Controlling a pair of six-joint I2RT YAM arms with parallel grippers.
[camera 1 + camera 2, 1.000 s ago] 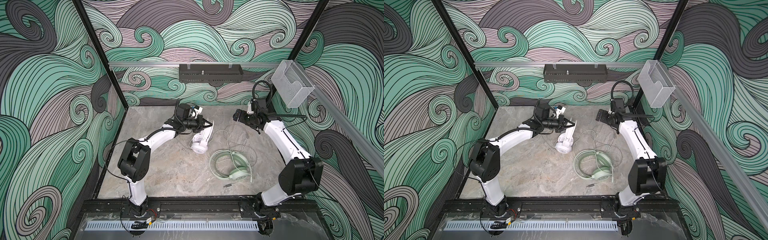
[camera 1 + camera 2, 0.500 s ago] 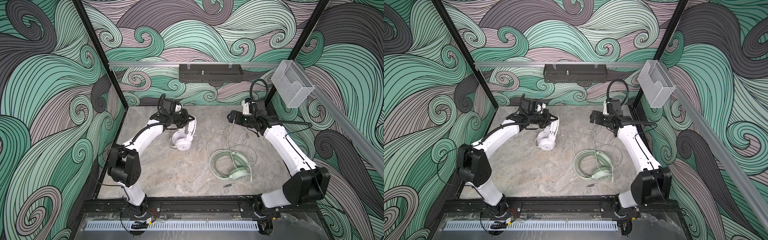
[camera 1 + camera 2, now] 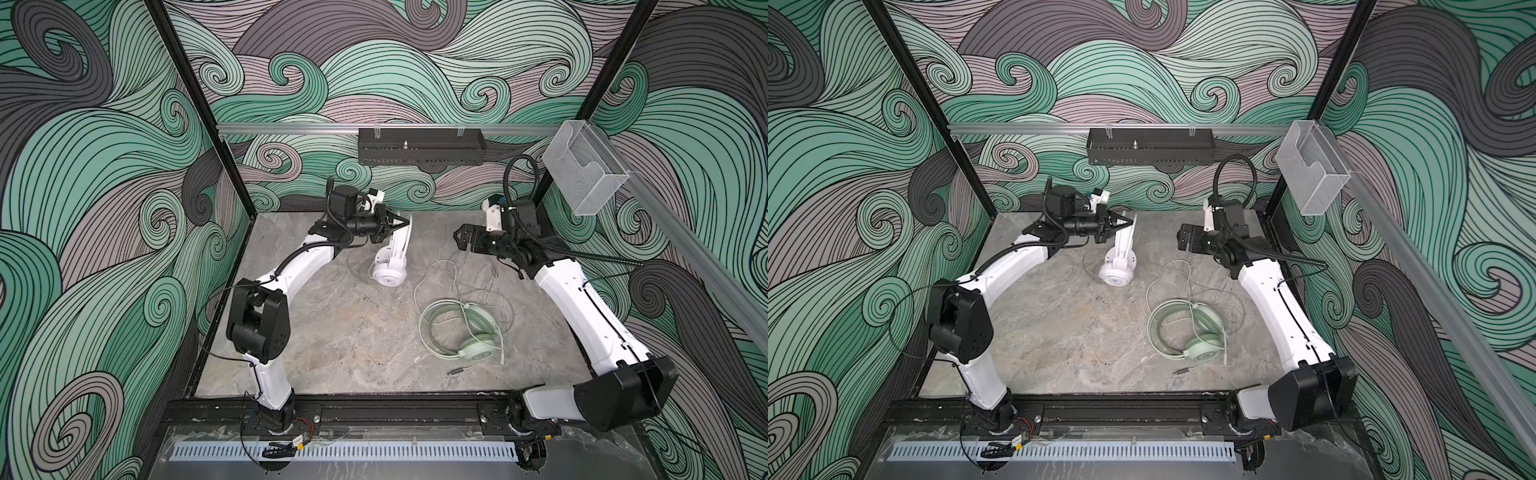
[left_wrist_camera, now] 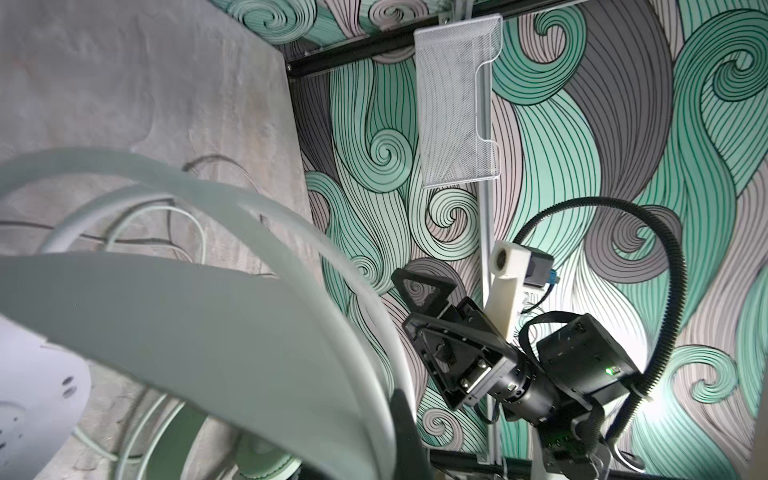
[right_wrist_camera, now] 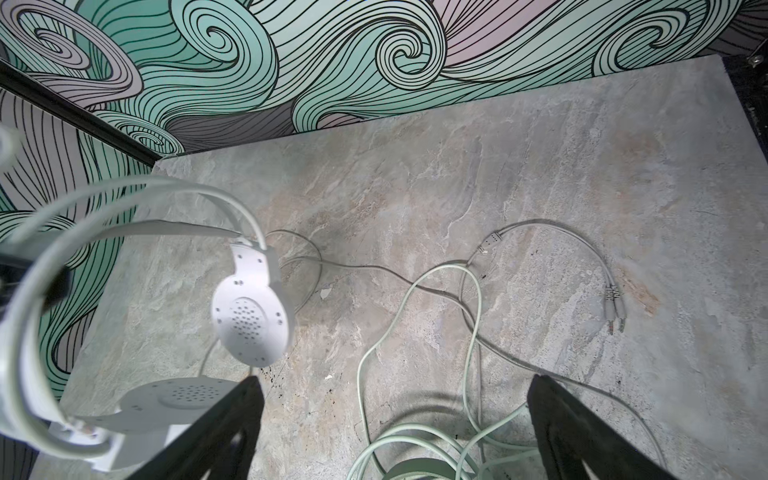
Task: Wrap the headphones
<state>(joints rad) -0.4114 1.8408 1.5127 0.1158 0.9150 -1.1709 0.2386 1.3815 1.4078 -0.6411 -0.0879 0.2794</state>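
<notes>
Headsets, two of them, are on the grey stone-look desk. In both top views the left pincer is clamped on the band of the white headset, close to the far edge and a little left of its middle. The earcups hang below the band, and I cannot tell if the lower one touches the surface. The right pincer has its jaws apart and holds nothing. It is above the far right part of the desk, well apart from the white headset. The mint headset lies flat in the right half, nearer the front edge. Its cable runs in loose loops toward the far edge. Wide bare surface lies along the left edge and at the front left corner.

In the left wrist view the white band fills the near field, blurred. Behind it the right pincer is spread wide, in front of the side wall. The left pincer itself hardly shows here.

In the right wrist view the two black fingers stand far apart over the mint cable. The white headset hangs beside them, and twin plugs lie on bare desk.
</notes>
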